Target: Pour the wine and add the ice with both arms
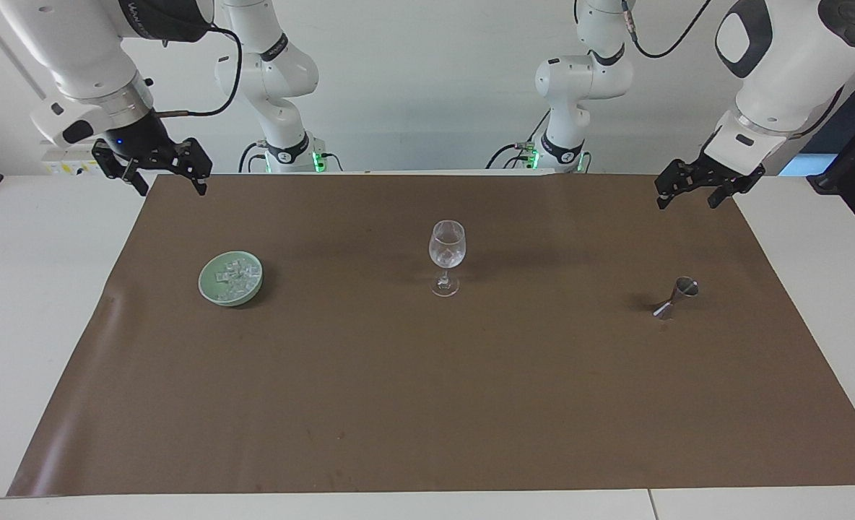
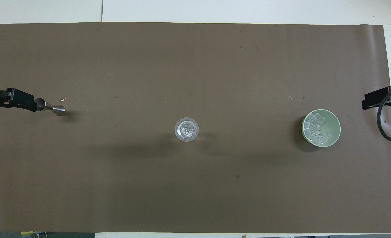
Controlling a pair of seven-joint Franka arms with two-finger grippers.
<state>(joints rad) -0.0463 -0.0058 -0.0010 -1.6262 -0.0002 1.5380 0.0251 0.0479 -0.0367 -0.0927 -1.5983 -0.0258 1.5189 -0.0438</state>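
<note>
In the facing view, the brown mat (image 1: 427, 375) covers most of the white table (image 1: 30, 289). At the upper left of the frame the right gripper (image 1: 170, 175) hangs in the air over the mat's corner, its fingers spread wide with nothing between them. At the upper right the left gripper (image 1: 689, 194) hangs over the other top corner of the mat, its fingers also spread and holding nothing. Below the right gripper, left of centre, a green bowl (image 1: 207, 283) sits on the mat with the ice (image 1: 234, 276) heaped inside it (clear chunks, piled toward one side). A stemmed wine glass (image 1: 446, 256) stands upright at the centre of the frame, with clear chunks in its bowl. Toward the right, a small metal jigger (image 1: 676, 297) stands on the mat, well apart from the glass and below the left gripper.

In the overhead view the sides are swapped. The left gripper (image 2: 15, 102) enters at the left edge, mid-height, its tip overlapping the jigger (image 2: 52, 108) as seen from above (the facing view shows it raised well clear). The wine glass (image 2: 186, 129) sits at centre. The bowl (image 2: 334, 124) with the ice (image 2: 316, 129) lies at the right, and the right gripper (image 2: 378, 100) shows at the right edge just above it in the frame, with a black cable (image 2: 380, 127) looping down.
</note>
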